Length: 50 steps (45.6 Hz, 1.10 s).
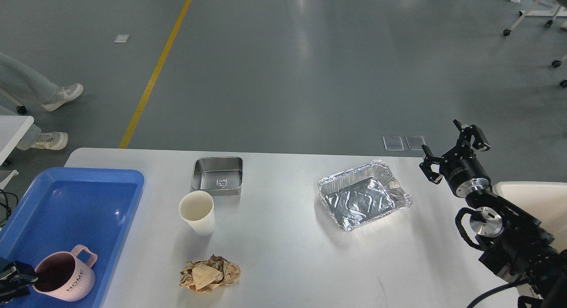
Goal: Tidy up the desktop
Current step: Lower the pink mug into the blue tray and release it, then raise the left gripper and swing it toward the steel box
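The white desktop (288, 241) holds a square steel tin (217, 175), an upright white paper cup (198, 212), a crumpled brown paper wad (209, 274) and an empty foil tray (363, 195). A blue plastic tray (88, 197) at the left edge holds a pink mug (66, 277) marked HOME. My left gripper (13, 279) is dark and mostly cut off at the bottom left, right against the mug's rim. My right gripper (454, 150) is open and empty, raised over the desktop's far right edge, right of the foil tray.
A smaller white table (13, 126) stands off the left edge. A person's legs and shoes (53, 95) are on the floor beyond it. A cream-white object (531, 197) sits right of my right arm. Wheeled furniture legs (531, 11) stand far right.
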Motion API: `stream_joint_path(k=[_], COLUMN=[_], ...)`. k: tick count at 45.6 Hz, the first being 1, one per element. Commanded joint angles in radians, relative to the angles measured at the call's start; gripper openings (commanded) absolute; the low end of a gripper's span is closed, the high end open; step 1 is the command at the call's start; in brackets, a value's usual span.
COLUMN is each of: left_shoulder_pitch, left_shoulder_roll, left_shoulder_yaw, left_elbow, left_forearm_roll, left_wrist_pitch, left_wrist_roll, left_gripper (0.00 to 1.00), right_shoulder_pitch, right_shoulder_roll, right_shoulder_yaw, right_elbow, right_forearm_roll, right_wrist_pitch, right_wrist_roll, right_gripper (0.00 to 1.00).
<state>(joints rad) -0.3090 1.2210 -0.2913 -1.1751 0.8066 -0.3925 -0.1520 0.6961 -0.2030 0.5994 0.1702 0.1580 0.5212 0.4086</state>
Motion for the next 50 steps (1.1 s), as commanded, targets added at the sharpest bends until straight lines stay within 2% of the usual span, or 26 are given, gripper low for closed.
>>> stream_joint_path(k=[1,4,5,8,12,18,21,30,43,46,50], left_shoulder_pitch=[-0.004,-0.004,-0.004,-0.004,-0.004,-0.004,-0.007,-0.012,-0.013,-0.021,-0.059], left_shoulder_roll=[0.025,0.034,0.044,0.061,0.077,0.104,0.120,0.167,0.239,0.241,0.229], left_shoulder_yaw=[-0.008,-0.025,-0.031,-0.034,-0.035,-0.049,-0.068,-0.152,-0.377,-0.425,-0.486], left_elbow=[-0.008,-0.006,-0.006,-0.006,-0.008,-0.006,-0.006,-0.008,0.005,0.006,0.008], left_forearm_roll=[-0.003,-0.006,-0.006,-0.006,-0.009,-0.069,-0.092,-0.098,-0.144,-0.149,-0.150], left_wrist_pitch=[0.000,-0.006,-0.015,-0.031,-0.058,-0.081,-0.106,-0.160,-0.151,-0.149,-0.141], left_wrist_roll=[-0.078,-0.148,-0.191,-0.250,-0.300,-0.330,-0.328,-0.310,-0.293,-0.238,-0.105], left_gripper=[0.47,0.52,0.55,0.57,0.59,0.67,0.71,0.73,0.77,0.77,0.77], right_shoulder_pitch=[-0.001,-0.001,-0.001,-0.001,-0.001,0.000,-0.001,-0.001,-0.001,-0.001,-0.001], right_shoulder_roll=[0.001,0.001,0.001,0.001,0.001,0.008,0.008,0.008,0.010,0.016,0.017], right_shoulder_yaw=[0.000,0.000,0.000,0.000,-0.001,0.000,0.000,-0.001,-0.001,-0.001,-0.001], right_elbow=[0.000,0.000,0.000,0.000,0.000,0.000,0.000,0.000,0.002,0.002,0.002], right_forearm_roll=[0.000,0.000,0.000,0.000,0.000,0.000,0.000,0.000,0.000,0.000,-0.002], right_wrist_pitch=[0.000,0.000,-0.001,0.000,-0.001,-0.001,-0.001,-0.001,-0.001,-0.001,-0.001], right_wrist_roll=[0.001,0.001,0.001,0.001,0.001,0.001,0.001,0.001,-0.001,0.001,0.001], right_gripper=[1.00,1.00,1.00,1.00,1.00,1.00,1.00,1.00,1.00,1.00,1.00])
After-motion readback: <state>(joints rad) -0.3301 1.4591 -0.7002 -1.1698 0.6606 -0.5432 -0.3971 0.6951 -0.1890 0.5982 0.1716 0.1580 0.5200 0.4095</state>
